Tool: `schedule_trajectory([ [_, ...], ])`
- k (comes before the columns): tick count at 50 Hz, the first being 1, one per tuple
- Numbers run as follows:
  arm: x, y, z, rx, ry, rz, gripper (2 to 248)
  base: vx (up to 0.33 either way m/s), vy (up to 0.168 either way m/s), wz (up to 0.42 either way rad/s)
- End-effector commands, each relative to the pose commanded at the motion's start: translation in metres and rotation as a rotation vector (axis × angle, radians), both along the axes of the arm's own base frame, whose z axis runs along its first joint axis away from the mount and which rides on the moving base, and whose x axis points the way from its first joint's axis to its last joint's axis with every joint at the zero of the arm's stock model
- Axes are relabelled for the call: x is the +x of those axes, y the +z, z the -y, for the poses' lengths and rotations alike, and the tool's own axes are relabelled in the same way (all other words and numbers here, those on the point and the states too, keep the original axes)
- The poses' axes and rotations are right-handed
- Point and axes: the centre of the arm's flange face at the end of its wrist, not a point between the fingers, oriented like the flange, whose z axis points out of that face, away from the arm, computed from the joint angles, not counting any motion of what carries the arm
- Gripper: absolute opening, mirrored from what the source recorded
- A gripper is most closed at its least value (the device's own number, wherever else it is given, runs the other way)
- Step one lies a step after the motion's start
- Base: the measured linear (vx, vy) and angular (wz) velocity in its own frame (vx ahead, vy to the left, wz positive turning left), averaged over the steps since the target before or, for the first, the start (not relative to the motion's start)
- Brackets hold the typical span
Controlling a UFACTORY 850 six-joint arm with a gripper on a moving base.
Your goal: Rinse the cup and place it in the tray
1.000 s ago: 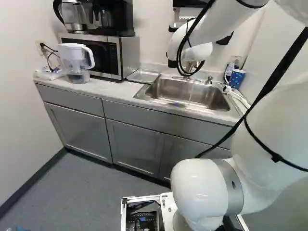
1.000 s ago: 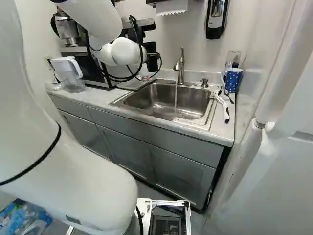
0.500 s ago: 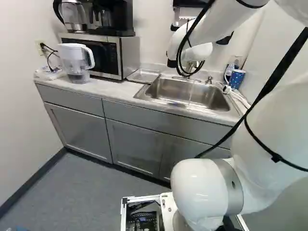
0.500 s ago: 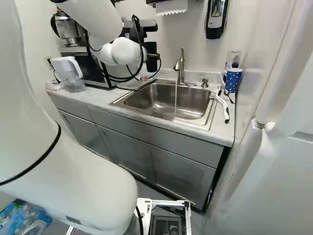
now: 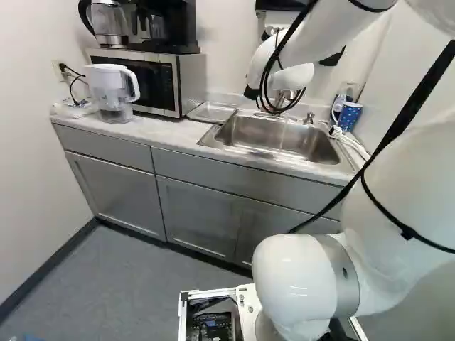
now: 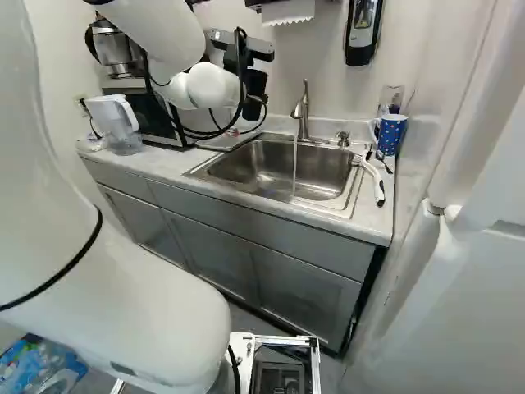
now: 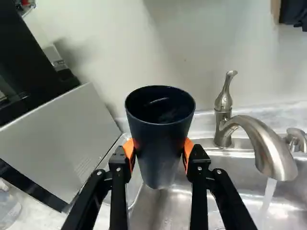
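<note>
- Taking straight ahead of my fingers (image 7: 197, 165) as twelve, I have the dark cup (image 7: 159, 136) grasped between them, an orange pad pressed against each side.
- The cup sits about upright, its open mouth facing up, held above the bench (image 5: 160, 131) around where the tray (image 5: 212, 111) meets the sink (image 6: 238, 168).
- From my fingers, the faucet (image 6: 303, 115) stands near two o'clock, and its water (image 6: 295, 160) falls into the basin between three and four, apart from the cup.
- The microwave (image 5: 174, 85) is at about nine o'clock of my fingers.
- In the left base view, the tray lies on the bench at four o'clock from the microwave and ten from the sink, just beside both.
- In that view I see the clear pitcher (image 5: 110, 89) at ten o'clock, standing on the bench.
- In the right base view, a blue dotted mug (image 6: 391, 133) stands at two o'clock, and a white-handled brush (image 6: 376, 180) lies at the sink's three o'clock side.
</note>
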Motion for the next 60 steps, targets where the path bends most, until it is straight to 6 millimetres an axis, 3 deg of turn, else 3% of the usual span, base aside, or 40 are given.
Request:
schedule_trajectory([
  [60,0.0000,0.0000,0.0000,0.618,-0.120,0.036,119,0.000,0.000,0.000],
])
